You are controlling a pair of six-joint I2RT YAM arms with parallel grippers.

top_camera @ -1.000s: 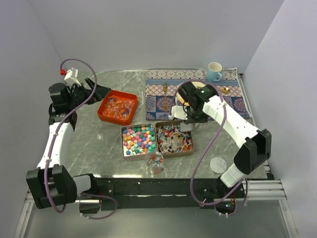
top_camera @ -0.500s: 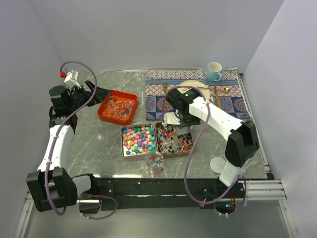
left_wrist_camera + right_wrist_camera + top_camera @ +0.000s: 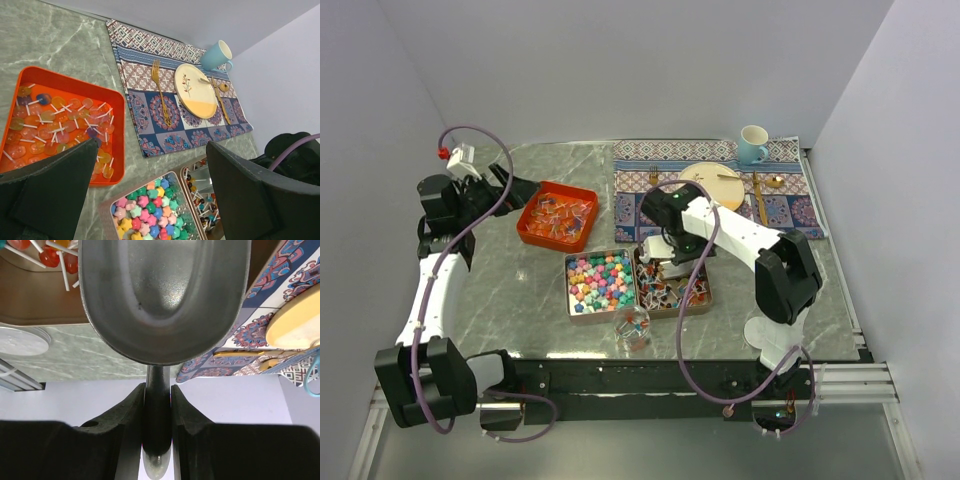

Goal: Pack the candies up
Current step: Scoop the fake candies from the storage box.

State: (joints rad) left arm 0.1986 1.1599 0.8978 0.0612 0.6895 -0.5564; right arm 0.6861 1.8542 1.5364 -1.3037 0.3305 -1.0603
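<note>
The candies lie in two tins. Chunky pink, green, yellow and blue lumps (image 3: 600, 279) (image 3: 150, 210) fill the left tin, and small stick sweets (image 3: 678, 288) (image 3: 50, 257) fill the right tin (image 3: 706, 290). My right gripper (image 3: 669, 247) (image 3: 158, 407) is shut on the handle of a metal scoop (image 3: 165, 295), whose bowl looks empty and hangs over the middle of the right tin's far side. My left gripper (image 3: 516, 187) (image 3: 155, 200) stands open and empty in the air, at the left edge of the orange tray (image 3: 534, 195).
The orange tray (image 3: 70, 80) holds flat lollipops. A glass jar (image 3: 632, 328) with a few sweets stands in front of the tins, and a round lid (image 3: 760, 330) lies at the right. A placemat (image 3: 780, 205) carries a plate (image 3: 712, 183), cutlery and a blue mug (image 3: 752, 143).
My right arm has come down and a little left, lowering the scoop over the right tin's far side. The left arm has barely shifted.
</note>
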